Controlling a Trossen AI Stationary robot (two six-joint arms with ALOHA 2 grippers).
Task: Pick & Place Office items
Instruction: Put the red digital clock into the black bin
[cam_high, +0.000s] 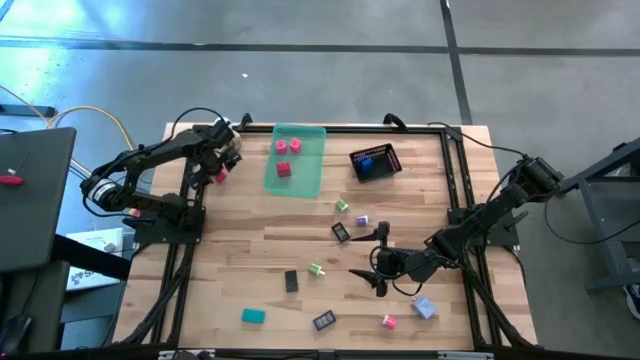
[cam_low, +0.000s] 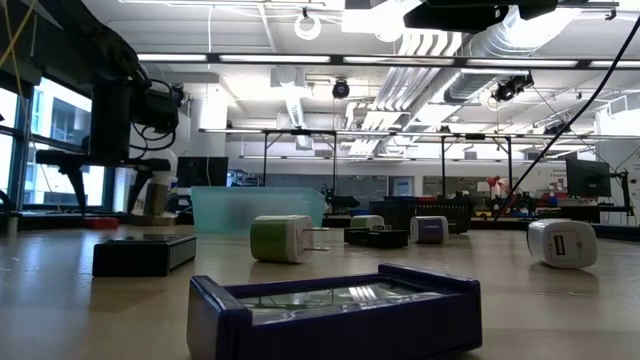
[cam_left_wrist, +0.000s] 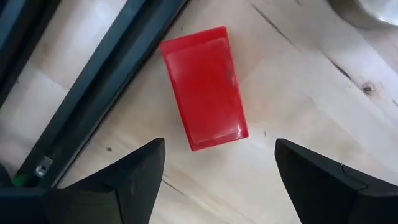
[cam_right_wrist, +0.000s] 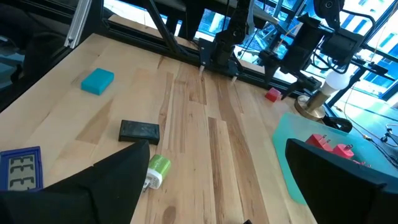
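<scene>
A red block (cam_left_wrist: 205, 87) lies flat on the wooden table beside the black frame rail (cam_left_wrist: 93, 81), at the far left (cam_high: 218, 176). My left gripper (cam_left_wrist: 217, 168) hangs over it pointing down, open, with one finger on either side of the block's near end and touching nothing. My right gripper (cam_high: 378, 270) is open above the table's near right part, holding nothing. Around it several small office items lie scattered: a teal block (cam_high: 253, 316), black pieces (cam_high: 291, 281), green-and-white pieces (cam_high: 316, 269), a pink piece (cam_high: 389, 321) and a lavender piece (cam_high: 424, 307).
A translucent green tray (cam_high: 305, 182) at the far middle holds pink and red pieces (cam_high: 288, 147). A black mesh basket (cam_high: 388, 152) with a blue piece (cam_high: 368, 164) stands to its right. Black frame rails run along the table's edges. A metal disc (cam_right_wrist: 314, 104) sits near the left arm.
</scene>
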